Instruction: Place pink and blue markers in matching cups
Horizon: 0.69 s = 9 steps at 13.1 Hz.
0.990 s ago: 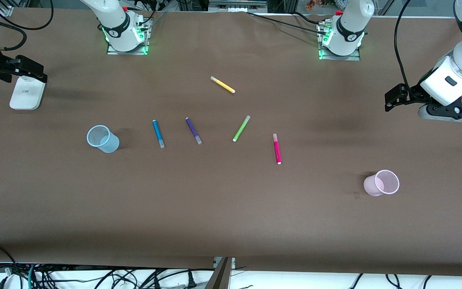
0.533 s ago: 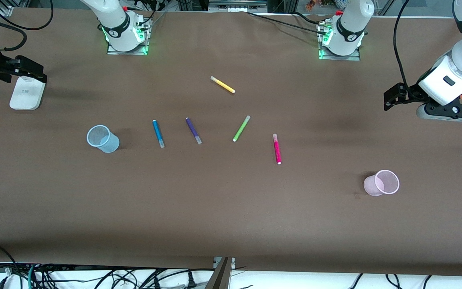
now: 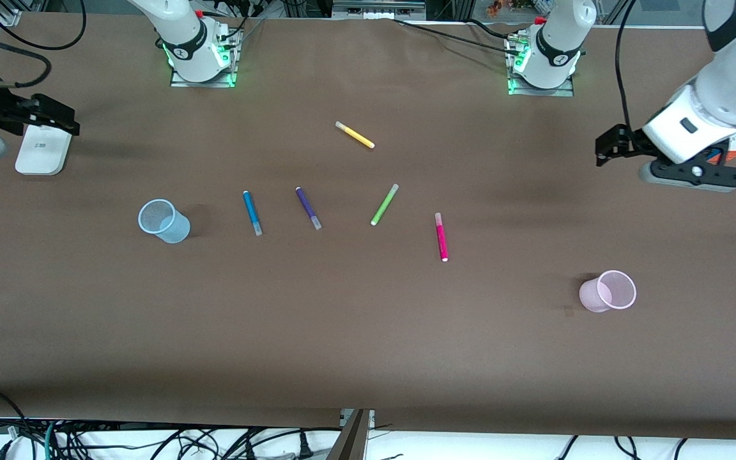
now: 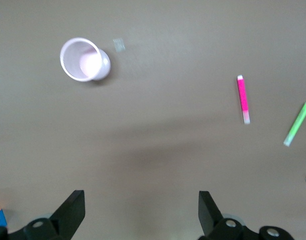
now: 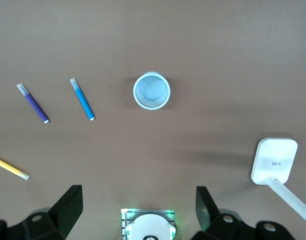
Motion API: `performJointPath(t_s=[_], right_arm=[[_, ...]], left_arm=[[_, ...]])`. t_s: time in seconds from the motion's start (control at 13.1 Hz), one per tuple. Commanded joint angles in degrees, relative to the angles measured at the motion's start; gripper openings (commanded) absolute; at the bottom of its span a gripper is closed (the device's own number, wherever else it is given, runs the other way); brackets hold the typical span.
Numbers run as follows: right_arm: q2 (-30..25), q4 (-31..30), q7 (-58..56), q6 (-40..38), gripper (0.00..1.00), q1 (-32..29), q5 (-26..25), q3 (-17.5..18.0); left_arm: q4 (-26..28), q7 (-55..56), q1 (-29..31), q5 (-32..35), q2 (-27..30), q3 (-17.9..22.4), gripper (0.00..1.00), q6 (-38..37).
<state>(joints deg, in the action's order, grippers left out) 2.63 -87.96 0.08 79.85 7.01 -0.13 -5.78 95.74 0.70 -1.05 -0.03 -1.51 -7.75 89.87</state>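
The pink marker (image 3: 441,237) lies on the brown table near the middle, and it also shows in the left wrist view (image 4: 243,99). The blue marker (image 3: 252,213) lies beside the pale blue cup (image 3: 162,220), both also in the right wrist view: marker (image 5: 83,99), cup (image 5: 151,90). The pale pink cup (image 3: 608,291) stands toward the left arm's end and shows in the left wrist view (image 4: 83,60). My left gripper (image 3: 605,148) (image 4: 141,210) is open and empty, up over bare table. My right gripper (image 3: 55,115) (image 5: 139,207) is open and empty over the right arm's end.
A purple marker (image 3: 308,207), a green marker (image 3: 384,204) and a yellow marker (image 3: 354,135) lie between the two task markers and the bases. A white flat device (image 3: 41,148) lies under the right gripper. The right arm's base (image 5: 149,225) shows between its fingers.
My left gripper has moved toward the middle of the table and a little toward the bases. The right gripper has barely shifted. Markers and cups have not moved.
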Motion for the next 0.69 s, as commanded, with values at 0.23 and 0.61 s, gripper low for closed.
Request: performJointPath(t_s=[0.23,0.61], right_arm=[[13.8,0.2,0.6,7.1,1.00,7.7,-0.3,0.5],[25.4,-0.5,0.8,20.5,1.00,14.2,0.0,0.5]], left_arm=[[-1.3,0.8,-0.4,-1.3,-11.9,-6.0,1.00,2.7],[0.7,3.9,-2.9,-0.3,-24.5,-11.1,1.00,21.3]])
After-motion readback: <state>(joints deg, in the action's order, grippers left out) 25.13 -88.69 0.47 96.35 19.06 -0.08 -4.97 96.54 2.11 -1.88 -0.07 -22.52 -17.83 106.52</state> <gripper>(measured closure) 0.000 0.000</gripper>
